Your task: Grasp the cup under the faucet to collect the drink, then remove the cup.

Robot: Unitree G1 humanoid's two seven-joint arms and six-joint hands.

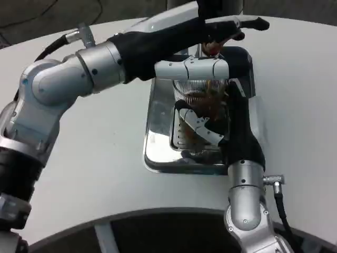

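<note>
Steel drip tray [158, 153] sits mid-table, on the white table [105, 174]; open tabletop lies left and right of it, table's near edge curves just below it. Clear ribbed cup [197, 97] stands in the tray's far part under the faucet [210, 47], amber liquid visible inside. Right hand [202, 124] wraps the cup, fingers still closing around its wall. Left hand [231, 29] reaches across to the faucet, fingers on the lever; whether they clasp it, cannot tell.

The cup [199, 103] is a clear ribbed plastic one, standing upright on the shiny drip tray [158, 142], right under the faucet [210, 48]. There's brownish drink in it. My right hand [202, 126] is closing around its lower half, so the base is hidden.
</note>
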